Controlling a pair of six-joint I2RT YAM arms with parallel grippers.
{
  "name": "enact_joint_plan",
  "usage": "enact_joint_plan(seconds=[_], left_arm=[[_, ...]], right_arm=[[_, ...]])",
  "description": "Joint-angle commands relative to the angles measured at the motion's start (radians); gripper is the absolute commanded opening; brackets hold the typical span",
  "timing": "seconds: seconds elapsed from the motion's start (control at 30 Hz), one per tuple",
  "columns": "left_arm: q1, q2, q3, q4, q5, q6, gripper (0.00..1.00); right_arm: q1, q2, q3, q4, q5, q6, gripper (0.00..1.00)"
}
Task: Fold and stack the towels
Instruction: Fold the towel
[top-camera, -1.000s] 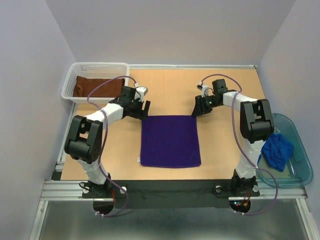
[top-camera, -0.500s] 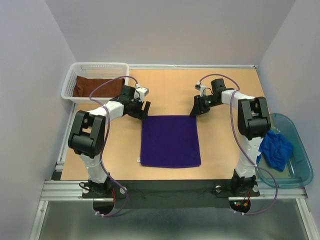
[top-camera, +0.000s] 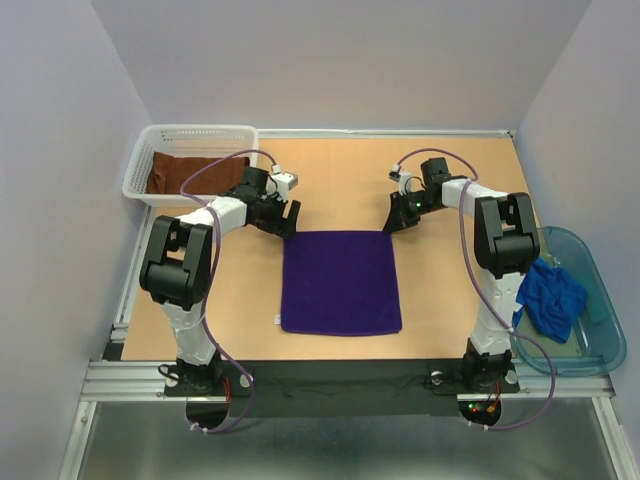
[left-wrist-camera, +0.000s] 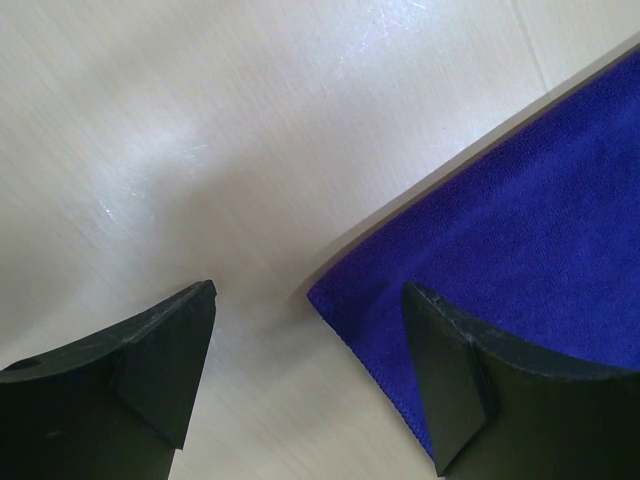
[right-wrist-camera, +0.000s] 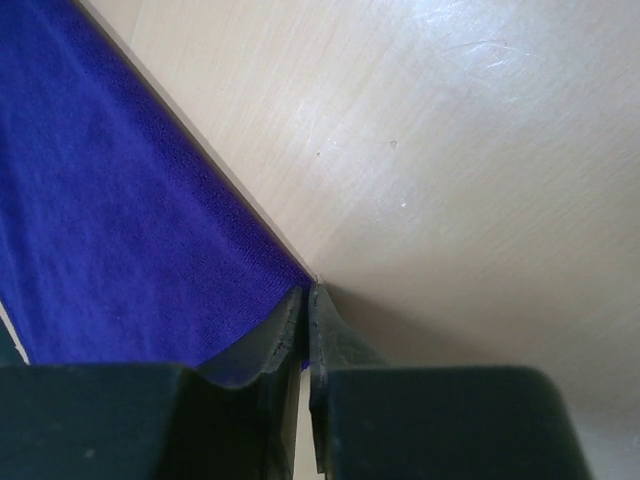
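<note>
Black left fingers (left-wrist-camera: 160, 350) stood spread apart, straddling the far left corner of the purple towel (top-camera: 340, 282). Right fingers (right-wrist-camera: 350, 355) were pressed together at its far right corner; whether cloth was caught could not be told. That towel lay flat on the surface (top-camera: 340, 185). The brown towel (top-camera: 185, 172) sat in a basket (top-camera: 200, 131), the blue towel (top-camera: 553, 300) in a tub (top-camera: 600, 345).

Pale lavender walls (top-camera: 350, 60) enclose a light wooden surface (top-camera: 340, 180), evenly lit, with a metal rail (top-camera: 120, 380) along its near edge.
</note>
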Motion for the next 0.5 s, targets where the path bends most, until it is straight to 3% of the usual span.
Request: enact_joint_plan(seconds=[0.0,0.47], left_arm=[[0.010,0.005,0.048,-0.037,0.061,0.028,0.85],[0.010,0.092,0.112,-0.101,0.181,0.049,0.71]], right_arm=[[0.007,0.063,-0.010,-0.100,0.111,-0.044,0.06],[0.009,0.059,-0.004,-0.108,0.118,-0.043,0.01]])
